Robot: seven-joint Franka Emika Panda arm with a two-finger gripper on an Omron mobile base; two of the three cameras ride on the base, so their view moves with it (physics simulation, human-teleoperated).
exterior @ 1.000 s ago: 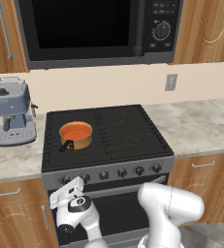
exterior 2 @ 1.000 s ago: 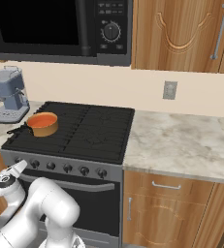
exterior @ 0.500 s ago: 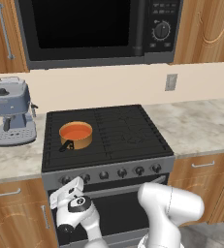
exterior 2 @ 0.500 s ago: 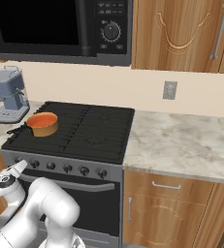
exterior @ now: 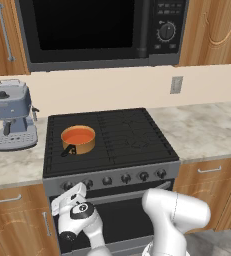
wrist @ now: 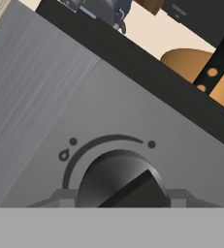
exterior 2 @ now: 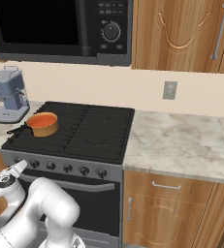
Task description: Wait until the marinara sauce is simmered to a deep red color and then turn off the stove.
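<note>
Down low at the front of the stove [exterior: 112, 145], right at the far-left knob [wrist: 120, 179], sits the hand [exterior: 69, 194]. Looks clamped on that knob: dark finger tips [wrist: 60, 197] show on both sides of it, with no gap to spare. Points the knob's bar slantwise, not straight up.

Up on the front-left burner rests the small copper pan [exterior: 78, 139], dark handle sticking out toward the front. Holds the marinara sauce [exterior: 78, 135], flat and smooth, orange-red now, likely not deep red yet. So probably a time to wait and watch.

On the table to the left stands a grey coffee machine [exterior: 11, 116], well apart from the pan. Above hangs a black microwave [exterior: 102, 30].

Seems a stiff, hard, small, round knob, maybe a bit slippery on its smooth side. Best to squeeze the raised bar across the middle, one finger on each flat side, then twist. No need to touch the pan at all: hot, sloshy, easy to spill.
</note>
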